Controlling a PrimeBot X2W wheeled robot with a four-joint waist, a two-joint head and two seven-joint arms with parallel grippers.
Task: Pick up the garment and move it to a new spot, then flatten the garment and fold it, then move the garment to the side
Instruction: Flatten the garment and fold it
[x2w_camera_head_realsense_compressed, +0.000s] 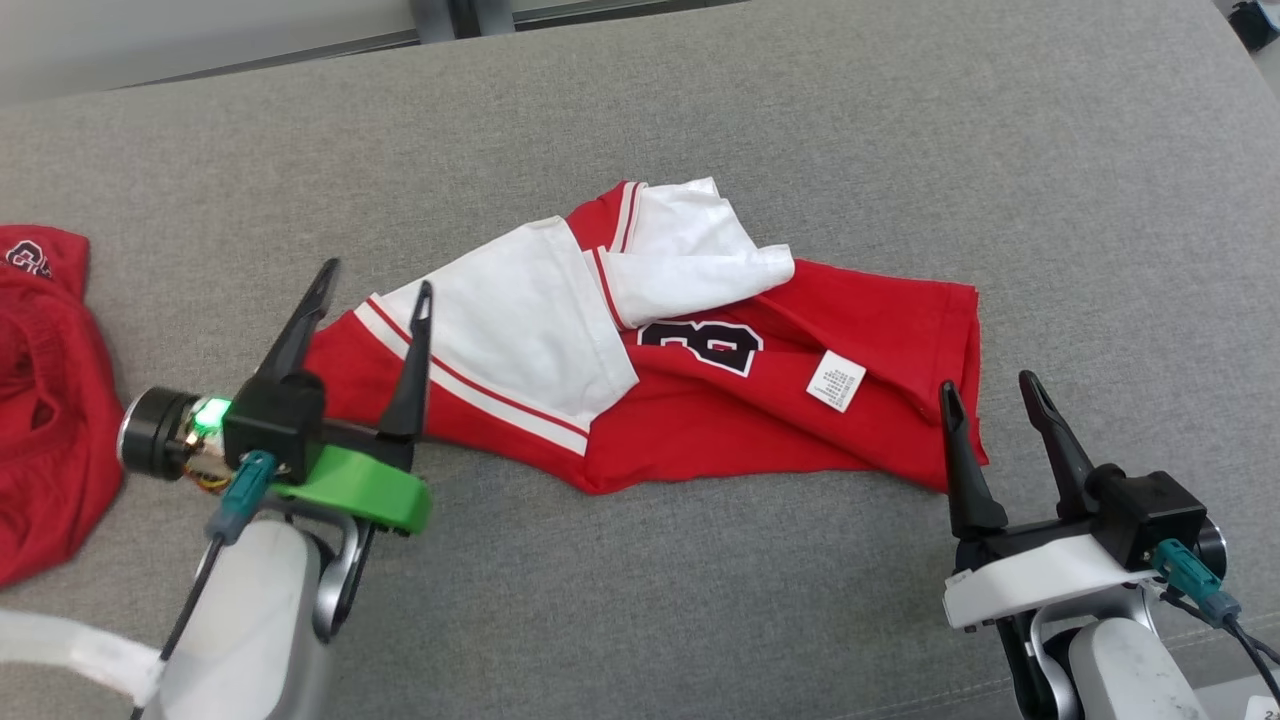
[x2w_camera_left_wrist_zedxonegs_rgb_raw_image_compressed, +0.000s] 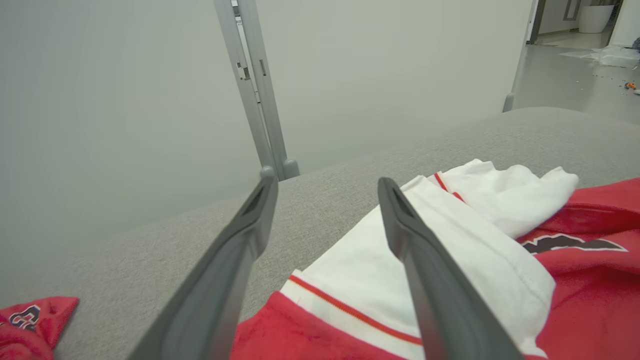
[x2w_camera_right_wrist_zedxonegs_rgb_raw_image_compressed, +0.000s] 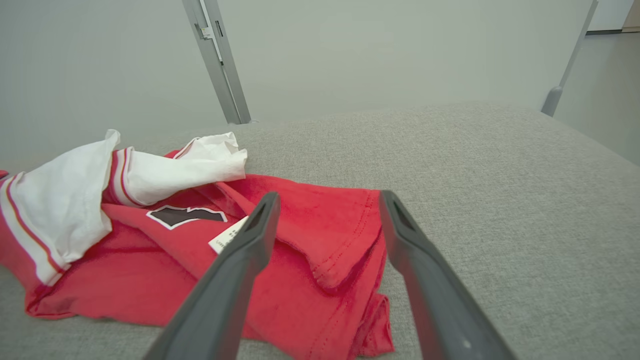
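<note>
Garment (x2w_camera_head_realsense_compressed: 700, 400), red with white sleeves, lies crumpled on the grey cushion (x2w_camera_head_realsense_compressed: 900, 150), spanning from under the left hand (x2w_camera_head_realsense_compressed: 378, 277) to under the right hand (x2w_camera_head_realsense_compressed: 988, 383). A red cloth (x2w_camera_head_realsense_compressed: 45, 400) lies left of the left hand. Both hands gape wide, holding nothing.

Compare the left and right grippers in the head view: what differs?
Mount: the left gripper sits on a green bracket, the right gripper on a white bracket.
Position: the left is at the garment's white sleeve, the right by its red hem.
Shared: both are open, and neither holds cloth.
</note>
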